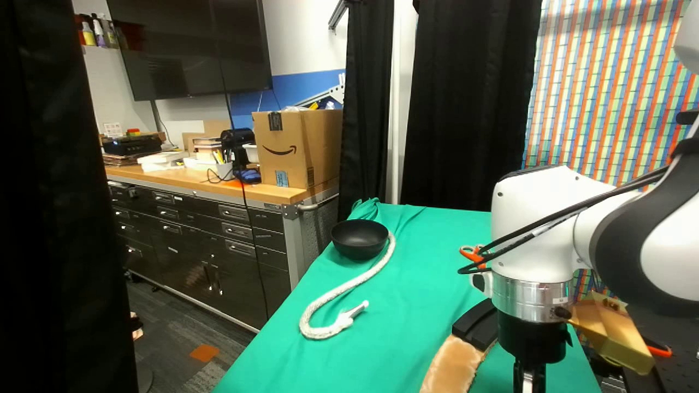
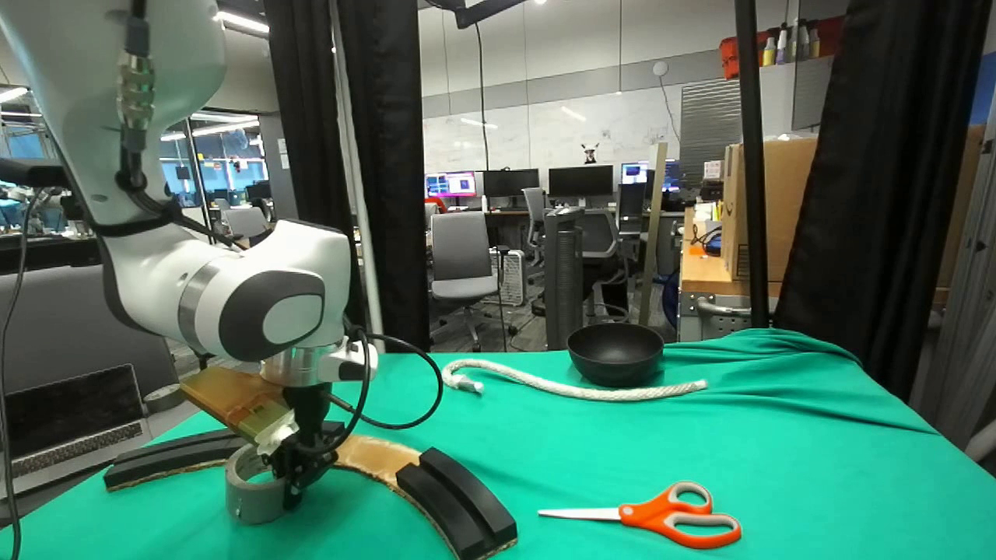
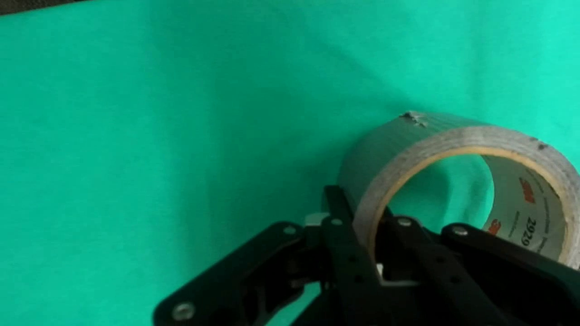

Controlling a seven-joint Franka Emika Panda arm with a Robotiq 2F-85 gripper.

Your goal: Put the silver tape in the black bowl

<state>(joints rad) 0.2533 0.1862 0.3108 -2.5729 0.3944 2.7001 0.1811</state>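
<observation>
Green-clothed table (image 2: 545,443) carries the lot, and task-wise I'd say abt halfway: grab looks done, carry + drop left. Franka arm (image 2: 140,272) leans in over the near left in an exterior view. In the bg there's an Amazon box (image 1: 289,158) w/ stuff (image 1: 297,108) showing at the top, too small to ID. Curved tan piece (image 2: 381,459) w/ black blocks (image 2: 459,502) on it is partly hidden by the arm, and a white rope (image 2: 545,382) lies in a loose bend farther back, just beside the black bowl (image 2: 615,365) on the far side in both exterior views. Bowl's upright, nothing shows in it AFAICT, tho the rim hides some of the bottom. Orange-handled scissors (image 2: 650,515) are near right in an exterior view, well apart from the arm. The silver duct tape roll (image 2: 253,502) (3M, core reads 2929) is near left there, on the near side of the curved piece and well apart from the bowl. Gripper (image 3: 362,208) looks pinched narrow on its wall, one finger inside the ring, one outside. Can't tell if the roll's off the table, so lifting + swinging over is prob what's needed next.
</observation>
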